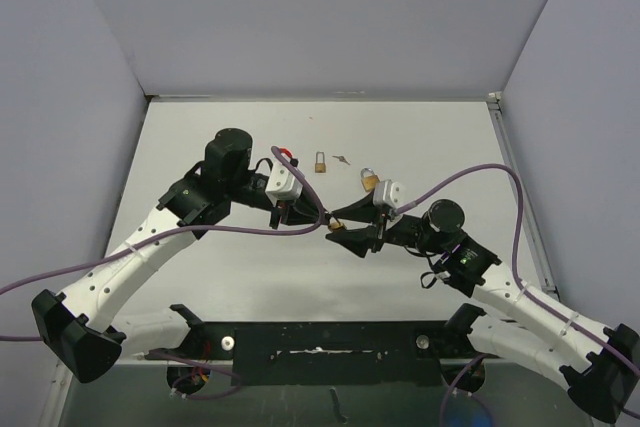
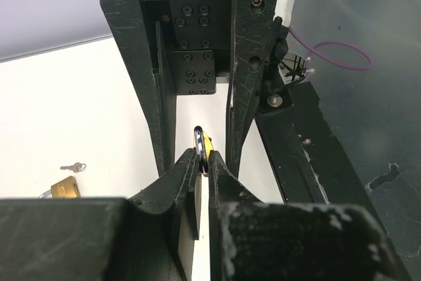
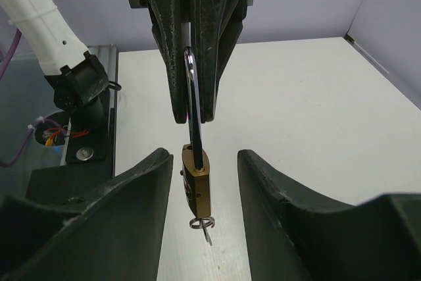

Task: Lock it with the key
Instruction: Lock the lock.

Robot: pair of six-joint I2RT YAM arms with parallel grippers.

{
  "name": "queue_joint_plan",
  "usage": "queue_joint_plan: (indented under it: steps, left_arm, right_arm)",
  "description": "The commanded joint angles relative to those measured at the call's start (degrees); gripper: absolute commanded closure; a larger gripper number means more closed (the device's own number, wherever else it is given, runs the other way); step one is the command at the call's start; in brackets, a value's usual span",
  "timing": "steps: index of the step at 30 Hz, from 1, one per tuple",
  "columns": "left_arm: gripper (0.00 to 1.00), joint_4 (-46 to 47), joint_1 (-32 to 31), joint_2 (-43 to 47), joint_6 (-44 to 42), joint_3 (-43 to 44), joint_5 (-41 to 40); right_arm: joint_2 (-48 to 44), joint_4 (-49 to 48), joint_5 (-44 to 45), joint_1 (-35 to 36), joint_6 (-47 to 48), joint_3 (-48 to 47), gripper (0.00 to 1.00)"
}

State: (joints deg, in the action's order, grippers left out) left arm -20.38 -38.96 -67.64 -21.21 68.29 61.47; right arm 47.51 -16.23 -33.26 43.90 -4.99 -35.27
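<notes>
A brass padlock (image 3: 197, 182) hangs by its steel shackle (image 3: 191, 97) from my left gripper (image 2: 203, 161), which is shut on the shackle. A key on a small ring (image 3: 203, 223) sticks out of the bottom of the lock body. My right gripper (image 3: 204, 169) is open, one finger on each side of the lock body with a gap on both sides. In the top view the two grippers meet over the middle of the table, left gripper (image 1: 320, 217) facing right gripper (image 1: 347, 223).
A second brass padlock (image 1: 320, 161) and a loose key (image 1: 342, 158) lie at the back of the table, with another padlock (image 1: 370, 179) near the right wrist. The left wrist view also shows a padlock (image 2: 64, 188) and a key (image 2: 74, 167) on the white table.
</notes>
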Motion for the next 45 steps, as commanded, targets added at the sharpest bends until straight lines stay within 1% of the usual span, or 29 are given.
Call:
queue_joint_plan:
  steps: [1,5,12,18,20,22,23,25,28,29,30,33,36,39,42,45]
  left_arm:
    - [1.00,2.78,-0.25,1.85,-0.35,2.44,-0.03]
    - [1.00,2.64,-0.28,2.10,-0.45,2.46,-0.59]
    - [1.00,2.10,-0.24,2.89,-1.02,2.55,-1.16]
    - [1.00,2.10,-0.28,3.54,-1.20,2.64,-0.55]
    - [1.00,2.34,-0.26,3.61,-1.04,2.51,-0.16]
    - [1.00,2.57,-0.30,3.65,-0.87,2.46,-0.04]
    - [1.00,2.73,-0.30,3.57,-0.72,2.38,0.03]
    - [1.00,2.90,-0.30,3.36,-0.59,2.35,0.12]
    - [1.00,3.60,-0.27,3.17,-0.08,2.12,0.20]
    - [1.00,3.78,-0.31,3.13,0.06,2.03,0.26]
    - [1.00,3.91,-0.29,3.13,0.18,1.95,0.31]
    - [1.00,4.03,-0.27,3.17,0.12,1.85,0.27]
    - [1.00,4.21,-0.30,3.15,0.19,1.67,0.31]
    - [1.00,4.20,-0.24,3.27,0.18,1.53,0.19]
    - [1.00,4.21,-0.24,3.46,0.16,1.43,0.09]
    - [1.00,4.21,-0.27,3.62,0.06,1.27,-0.08]
  right_arm:
    - [-0.90,-2.25,-0.08,-0.21,0.06,-2.46,0.56]
    - [-1.80,-2.03,0.38,-0.20,0.12,-2.10,0.61]
    - [-2.40,-0.70,0.58,-0.17,0.50,-2.18,0.63]
    - [-2.24,-0.46,0.56,-0.22,0.51,-2.06,0.61]
    - [-2.18,-0.49,0.48,-0.16,0.46,-2.03,0.63]
    - [-2.04,-0.84,0.38,-0.24,0.32,-2.00,0.69]
    - [-2.02,-0.96,0.38,-0.21,0.22,-2.07,0.75]
    - [-1.75,-1.34,0.18,-0.22,0.02,-2.08,0.82]
    - [-1.05,-2.00,-0.35,-0.14,-0.49,-1.99,0.88]
    - [-0.83,-2.23,-0.47,-0.13,-0.65,-1.93,0.89]
    - [-0.73,-2.42,-0.49,-0.09,-0.69,-1.91,0.88]
    - [-0.30,-2.70,-0.67,-0.11,-0.89,-1.99,0.74]
    - [0.00,-3.05,-0.67,-0.01,-1.12,-2.17,0.68]
    - [0.29,-3.39,-0.98,0.03,-1.31,-2.26,0.67]
    - [0.48,-3.67,-0.94,0.17,-1.43,-2.18,0.69]
    - [0.55,-3.64,-0.89,0.36,-1.42,-2.33,0.69]
